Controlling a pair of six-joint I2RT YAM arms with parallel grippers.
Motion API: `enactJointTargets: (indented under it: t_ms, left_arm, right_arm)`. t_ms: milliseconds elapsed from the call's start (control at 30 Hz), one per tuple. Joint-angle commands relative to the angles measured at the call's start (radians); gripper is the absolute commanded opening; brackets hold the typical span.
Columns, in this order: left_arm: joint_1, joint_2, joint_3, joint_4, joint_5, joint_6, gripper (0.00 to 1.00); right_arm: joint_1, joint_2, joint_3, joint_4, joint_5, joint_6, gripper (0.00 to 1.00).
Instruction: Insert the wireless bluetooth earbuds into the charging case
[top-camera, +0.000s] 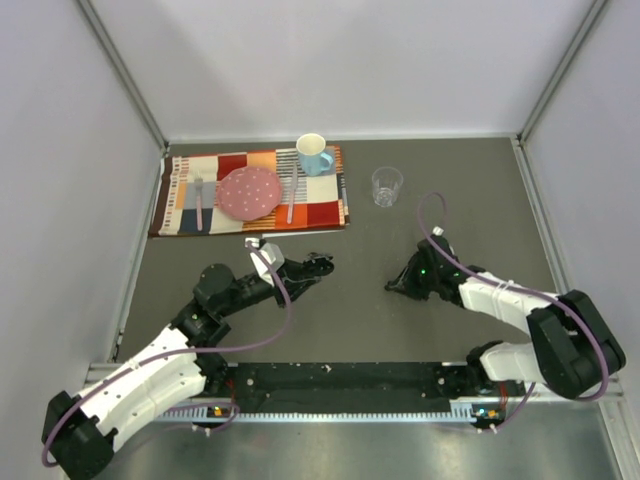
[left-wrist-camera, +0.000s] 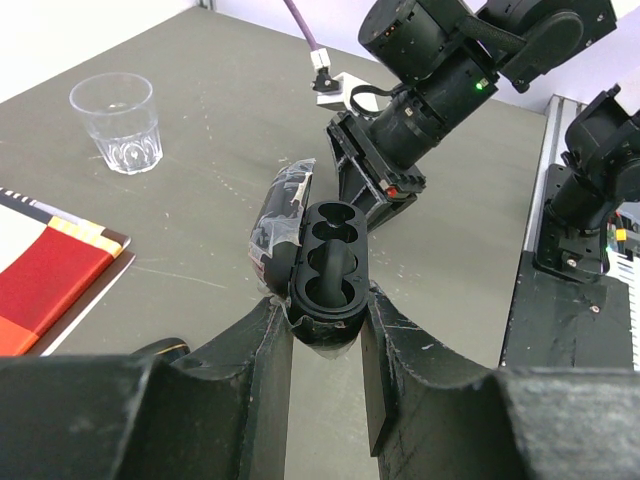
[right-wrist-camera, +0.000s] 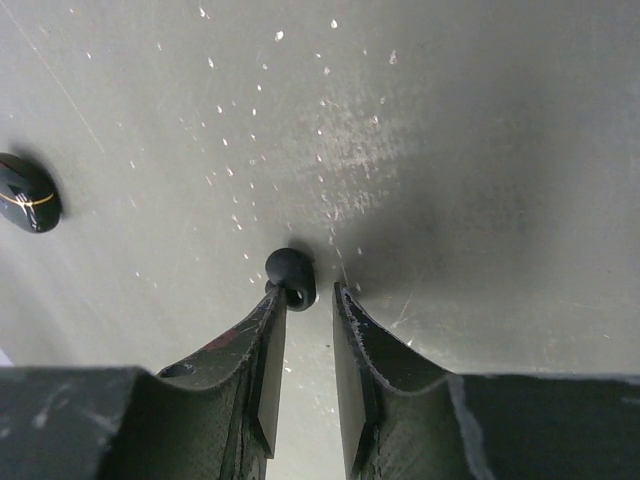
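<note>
Can't see the bottom of the case (left-wrist-camera: 325, 250), tucked between the fingers of the left pincer (left-wrist-camera: 325, 325). Half hidden behind that pincer: a small dark thing (left-wrist-camera: 160, 348), too little showing to name. Cut off by the left edge: the mat (left-wrist-camera: 50, 270). Partly behind one finger of the right pincer (right-wrist-camera: 308, 300): a bud (right-wrist-camera: 290, 270). From above, far too small to pick out.

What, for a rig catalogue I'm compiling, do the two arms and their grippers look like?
Both the left arm and right arm have white shells on the long links, chunky black joints, and a purple cable looping alongside. The left gripper and right gripper are black, each with two flat, scuffed fingers. A small green light glows by the right wrist.
</note>
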Motion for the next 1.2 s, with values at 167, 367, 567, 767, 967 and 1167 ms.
enactJointTargets:
  t_ms: [167,367,567,767,967,1167]
  left_arm:
    - [-0.001,0.001,0.021,0.035,-0.002,0.005,0.00]
    - [-0.001,-0.001,0.021,0.035,-0.002,0.005,0.00]
    - [-0.001,-0.002,0.021,0.033,-0.004,0.005,0.00]
    - [-0.001,0.016,0.024,0.049,-0.002,0.004,0.00]
    - [-0.001,0.018,0.039,0.050,-0.001,-0.005,0.00]
    - [-0.002,0.007,0.022,0.084,0.045,-0.001,0.00]
  right_arm:
    - [-0.009,0.046,-0.006,0.055,-0.012,0.007,0.23]
    - [-0.009,0.043,0.002,0.056,-0.011,-0.002,0.13]
    - [-0.007,0.013,0.014,0.049,-0.012,-0.037,0.00]
    - [-0.009,-0.120,0.058,0.016,-0.041,-0.162,0.00]
    - [-0.007,-0.217,0.184,-0.059,-0.153,-0.367,0.00]
    - [-0.007,-0.302,0.325,-0.169,-0.274,-0.588,0.00]
